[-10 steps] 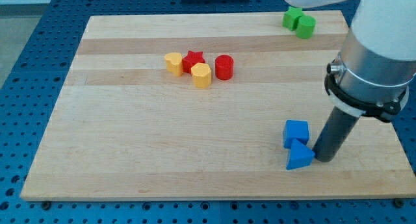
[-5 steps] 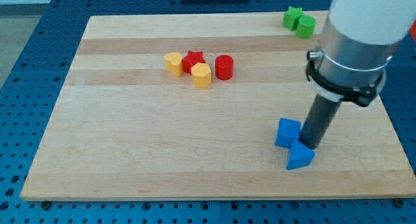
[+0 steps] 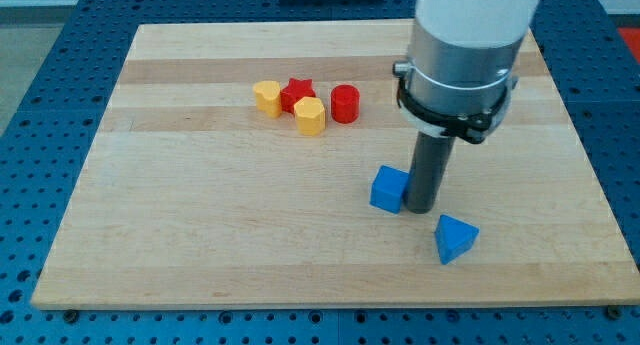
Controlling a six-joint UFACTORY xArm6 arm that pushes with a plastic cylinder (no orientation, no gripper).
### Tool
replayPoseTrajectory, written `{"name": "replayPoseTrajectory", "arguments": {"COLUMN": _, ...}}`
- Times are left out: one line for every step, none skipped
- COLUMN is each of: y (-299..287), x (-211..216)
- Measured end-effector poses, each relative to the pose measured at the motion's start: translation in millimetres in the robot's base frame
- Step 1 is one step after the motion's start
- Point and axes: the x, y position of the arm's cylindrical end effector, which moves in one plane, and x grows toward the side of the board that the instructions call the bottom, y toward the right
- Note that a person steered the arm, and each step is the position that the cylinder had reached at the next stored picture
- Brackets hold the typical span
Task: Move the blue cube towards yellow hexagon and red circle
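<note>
Right of board centre: my tip (image 3: 417, 208) presses the blue cube (image 3: 388, 189) | bare rod, grasping nothing | yellow hexagon (image 3: 310, 116), red circle (image 3: 345, 103) well apart up-left

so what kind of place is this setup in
Probably a robotics lab bench: a light wooden board lies on a blue perforated metal table, and small coloured blocks such as the blue cube sit beside my tip.
</note>
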Motion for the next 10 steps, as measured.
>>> {"name": "replayPoseTrajectory", "arguments": {"y": -12, "x": 0}}
{"name": "replayPoseTrajectory", "arguments": {"y": -24, "x": 0}}
{"name": "replayPoseTrajectory", "arguments": {"y": -36, "x": 0}}
{"name": "replayPoseTrajectory", "arguments": {"y": -46, "x": 0}}
{"name": "replayPoseTrajectory", "arguments": {"y": -55, "x": 0}}
{"name": "replayPoseTrajectory", "arguments": {"y": -62, "x": -1}}
{"name": "replayPoseTrajectory", "arguments": {"y": -62, "x": -11}}
{"name": "replayPoseTrajectory", "arguments": {"y": -67, "x": -18}}
{"name": "replayPoseTrajectory", "arguments": {"y": -85, "x": -23}}
{"name": "replayPoseTrajectory", "arguments": {"y": -96, "x": -25}}
